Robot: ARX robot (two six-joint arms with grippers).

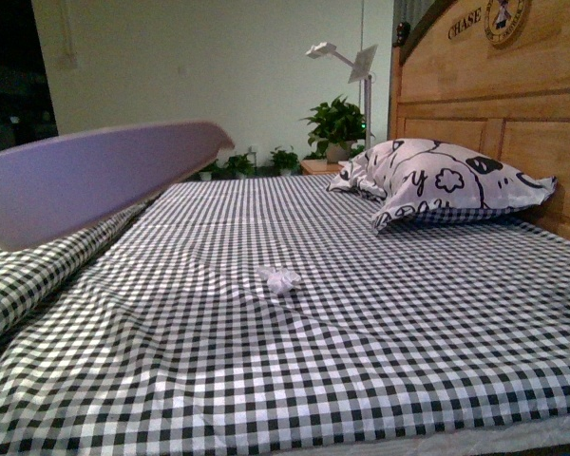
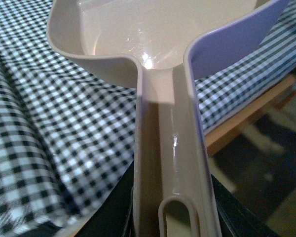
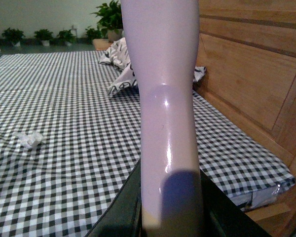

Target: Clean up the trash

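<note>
The trash (image 1: 279, 278), a small white crumpled wad, lies on the checked bed near its middle; it also shows in the right wrist view (image 3: 29, 139). My left gripper (image 2: 171, 224) is shut on the handle of the pinkish-beige dustpan (image 2: 153, 44), which is held in the air above the bed's left side; its pan shows in the front view (image 1: 85, 180), up and left of the wad. My right gripper (image 3: 170, 217) is shut on the pale brush handle (image 3: 163, 84), held upright short of the bed's near edge, out of the front view. The brush's head is out of view.
A white pillow with black drawings (image 1: 437, 180) lies at the bed's right, against the wooden headboard (image 1: 494, 85). The black-and-white checked sheet (image 1: 361, 351) covers the bed. Potted plants (image 1: 334, 123) and a white lamp stand beyond. The bed's wooden frame edge (image 2: 246, 118) shows under the dustpan.
</note>
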